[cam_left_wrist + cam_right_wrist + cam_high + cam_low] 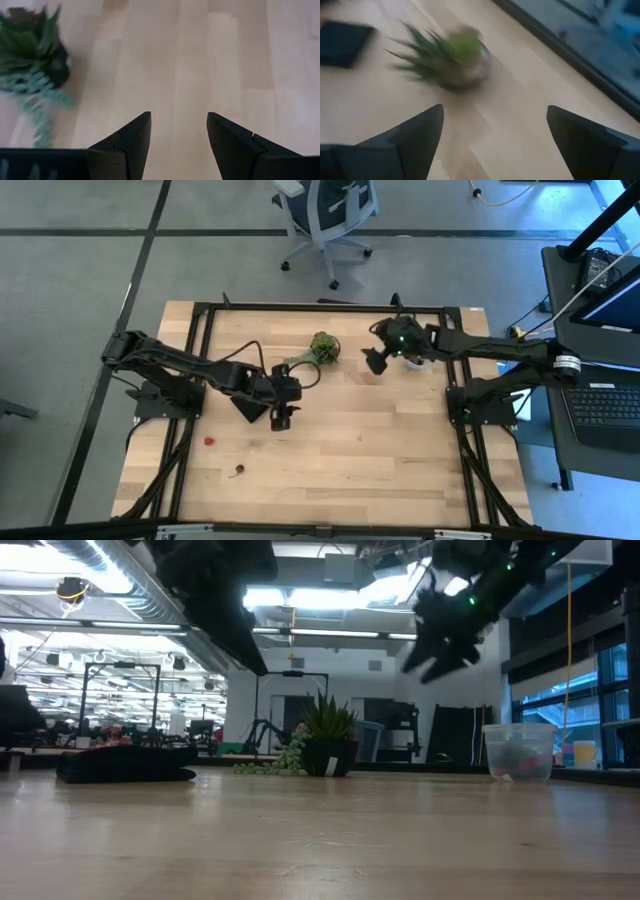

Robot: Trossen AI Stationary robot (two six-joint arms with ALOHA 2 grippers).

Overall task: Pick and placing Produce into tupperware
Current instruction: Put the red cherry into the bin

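Note:
A red berry (209, 441) and a dark one (237, 471) lie on the wooden table near its left near corner. The translucent tub (518, 752) stands on the table with reddish pieces inside. In the high view the tub (413, 363) is mostly hidden under my right wrist. My right gripper (376, 361) is open and raised above the table (440, 645), between the tub and the potted plant. Its fingers (495, 107) frame bare wood. My left gripper (281, 418) is open over bare wood (178, 116), beside the flat black square.
A small potted green plant (322, 350) with a trailing strand stands at the table's far middle (322, 745). A flat black square (248, 408) (125, 762) lies under my left arm. Bare wood fills the near half. An office chair (325, 210) stands beyond the far edge.

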